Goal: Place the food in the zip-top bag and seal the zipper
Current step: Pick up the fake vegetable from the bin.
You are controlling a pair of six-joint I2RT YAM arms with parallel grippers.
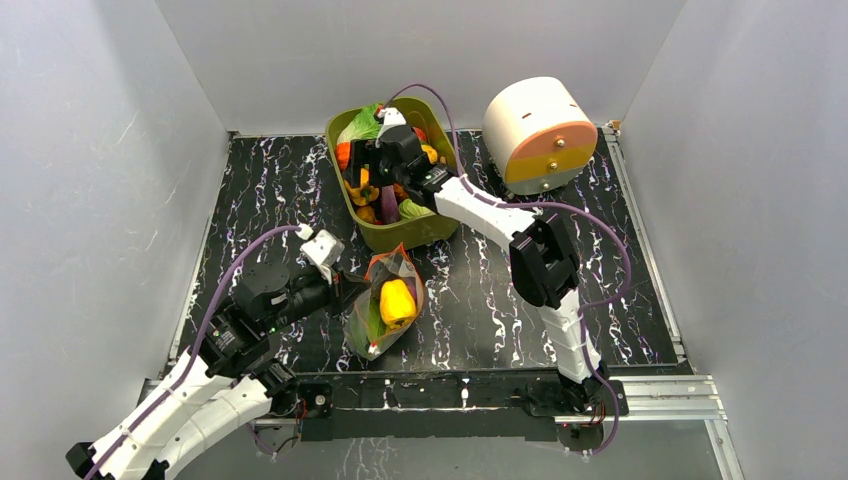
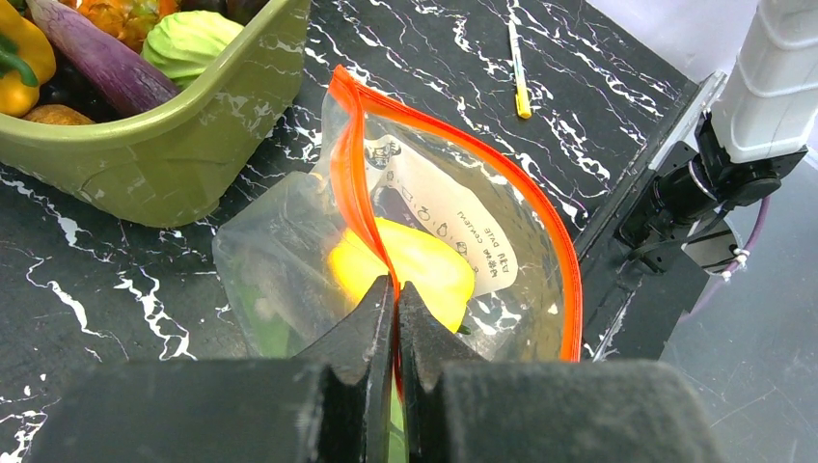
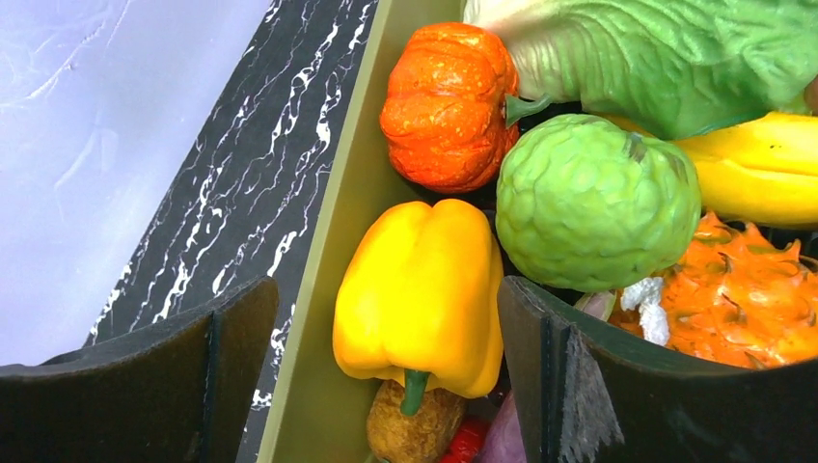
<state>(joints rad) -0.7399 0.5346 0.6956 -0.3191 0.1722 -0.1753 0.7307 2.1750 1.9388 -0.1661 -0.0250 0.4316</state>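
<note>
Left gripper [image 2: 395, 309] closed tight on zipper [image 2: 349, 174] of bag [image 2: 270, 260], pinching one side of mouth; mouth gapes open ahead of fingers. Inside bag, just past fingertips, yellow pepper [image 2: 424, 265]; something green lower, not clear what. Right gripper [image 3: 381, 289] open wide, holds nothing, low over tub [image 3: 328, 231] edge: both fingers over inside. Between fingers second pepper [image 3: 420, 280], lying in tub; pumpkin [image 3: 449, 101] and bumpy green fruit [image 3: 593, 198] beyond it

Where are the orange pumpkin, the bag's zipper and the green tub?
pumpkin [image 3: 446, 106], right wrist view, ribbed side.
zipper [image 2: 345, 145], left wrist view, left run of strip.
tub [image 2: 174, 154], left wrist view, outer wall.
</note>
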